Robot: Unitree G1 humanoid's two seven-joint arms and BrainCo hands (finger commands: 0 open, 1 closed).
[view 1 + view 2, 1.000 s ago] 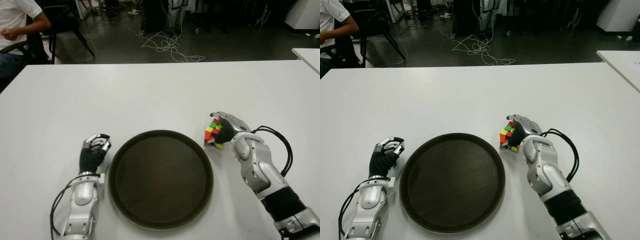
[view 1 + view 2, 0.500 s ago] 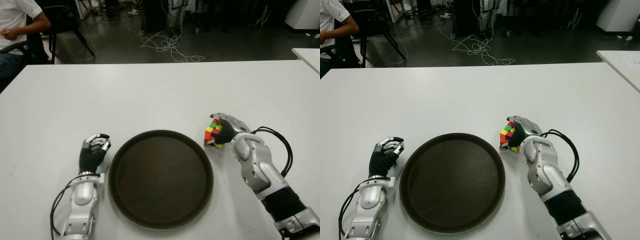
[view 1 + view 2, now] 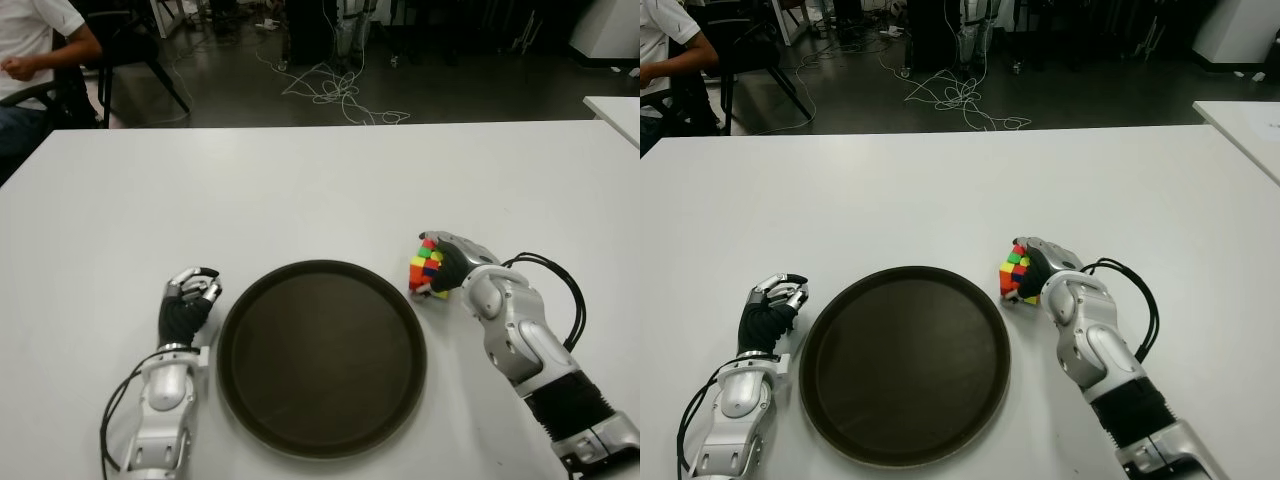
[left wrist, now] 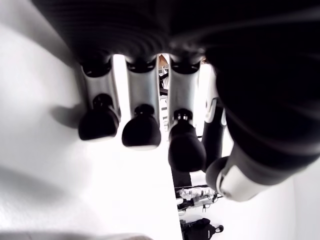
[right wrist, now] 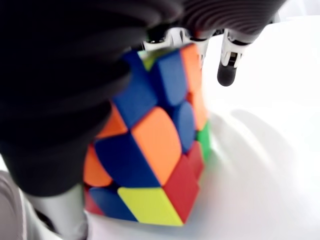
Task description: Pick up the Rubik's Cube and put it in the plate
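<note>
Dark round plate [image 3: 322,440] sits near the front edge of a white table [image 3: 300,190]. L hand [image 3: 187,298], fingers curled and holding nothing, shows left of the plate. R hand [image 3: 452,265] grips the Rubik's Cube [image 3: 425,269] just beside the plate's right rim. No readable writing.

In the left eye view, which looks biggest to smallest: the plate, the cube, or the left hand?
1. Plate, by far the largest.
2. Left hand, curled beside the plate's left.
3. Cube, smallest, partly hidden in the right hand.

Two head eyes look down on one table [image 3: 300,190]; each wrist camera sits close against its fingers [image 4: 140,131].
</note>
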